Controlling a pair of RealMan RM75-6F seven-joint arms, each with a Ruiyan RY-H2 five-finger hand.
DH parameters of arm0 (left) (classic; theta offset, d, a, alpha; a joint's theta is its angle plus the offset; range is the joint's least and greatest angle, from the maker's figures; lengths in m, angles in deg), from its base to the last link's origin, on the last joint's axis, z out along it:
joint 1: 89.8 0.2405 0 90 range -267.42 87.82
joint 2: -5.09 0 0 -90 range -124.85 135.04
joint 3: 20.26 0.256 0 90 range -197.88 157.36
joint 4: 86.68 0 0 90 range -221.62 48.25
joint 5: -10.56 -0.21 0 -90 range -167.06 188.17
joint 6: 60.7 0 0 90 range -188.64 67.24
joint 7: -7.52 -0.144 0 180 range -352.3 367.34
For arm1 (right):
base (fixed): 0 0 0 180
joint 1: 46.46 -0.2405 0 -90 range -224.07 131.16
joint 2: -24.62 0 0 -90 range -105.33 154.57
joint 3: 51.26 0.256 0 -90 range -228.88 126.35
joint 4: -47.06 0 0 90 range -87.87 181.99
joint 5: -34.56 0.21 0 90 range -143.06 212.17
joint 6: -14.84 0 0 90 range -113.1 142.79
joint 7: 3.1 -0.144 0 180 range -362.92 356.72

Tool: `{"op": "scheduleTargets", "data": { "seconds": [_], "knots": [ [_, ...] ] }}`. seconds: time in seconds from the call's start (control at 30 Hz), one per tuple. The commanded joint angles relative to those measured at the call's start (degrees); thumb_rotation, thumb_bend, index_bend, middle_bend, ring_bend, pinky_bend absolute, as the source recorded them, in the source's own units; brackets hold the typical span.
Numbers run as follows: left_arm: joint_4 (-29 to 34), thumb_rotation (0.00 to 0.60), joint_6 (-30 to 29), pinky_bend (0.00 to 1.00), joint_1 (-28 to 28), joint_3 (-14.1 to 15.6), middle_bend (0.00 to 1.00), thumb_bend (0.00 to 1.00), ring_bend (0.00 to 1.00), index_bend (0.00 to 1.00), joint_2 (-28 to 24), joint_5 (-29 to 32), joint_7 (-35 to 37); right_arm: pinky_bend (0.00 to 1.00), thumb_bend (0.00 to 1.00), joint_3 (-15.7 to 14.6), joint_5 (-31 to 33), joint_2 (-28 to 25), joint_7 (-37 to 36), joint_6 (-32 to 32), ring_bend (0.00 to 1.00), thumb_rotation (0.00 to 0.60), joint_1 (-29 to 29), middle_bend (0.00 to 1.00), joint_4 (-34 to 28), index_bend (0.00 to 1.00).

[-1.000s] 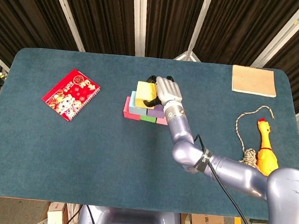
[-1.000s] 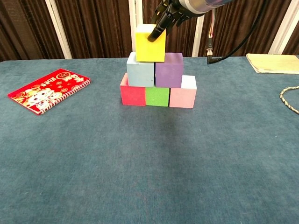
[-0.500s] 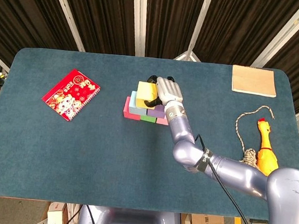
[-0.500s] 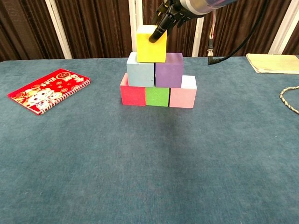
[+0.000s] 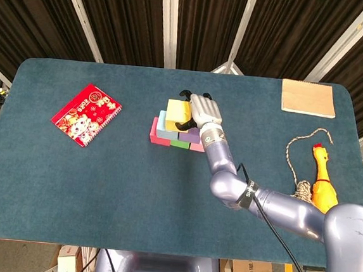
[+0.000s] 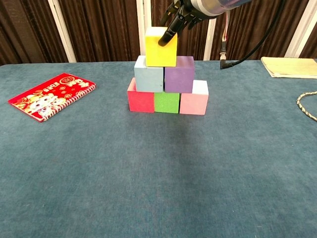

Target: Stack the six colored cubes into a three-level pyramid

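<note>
Right hand [image 5: 203, 110] releases yellow cube [image 6: 160, 40], seated atop light-blue cube [image 6: 148, 78] and purple cube [image 6: 179, 75].

Your right arm [image 5: 271, 204]: glossy silver-lilac shell, rounded segments, black band with small white lettering, unreadable here. Black cable [image 5: 274, 236] runs along it. Right hand [image 5: 203, 111]: pale grey back, black fingers [image 6: 167, 35]. Grey torso base at the bottom edge.
</note>
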Motion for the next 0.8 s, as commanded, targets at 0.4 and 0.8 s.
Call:
{"op": "scheduleTargets", "data": {
  "seconds": [0.4, 0.8],
  "knots": [
    [0.06, 0.600, -0.18, 0.00, 0.02, -0.13, 0.06, 0.32, 0.00, 0.16, 0.08, 0.08, 0.07, 0.00, 0.26, -0.47, 0.71, -0.37, 0.16, 0.09, 0.19, 0.600, -0.56, 0.26, -0.42, 0.15],
    [0.03, 0.600, -0.17, 0.00, -0.02, -0.16, 0.06, 0.32, 0.00, 0.16, 0.12, 0.11, 0.04, 0.00, 0.25, -0.58, 0.60, -1.11, -0.37, -0.04, 0.18, 0.600, -0.41, 0.24, -1.72, 0.14]
  ]
}}
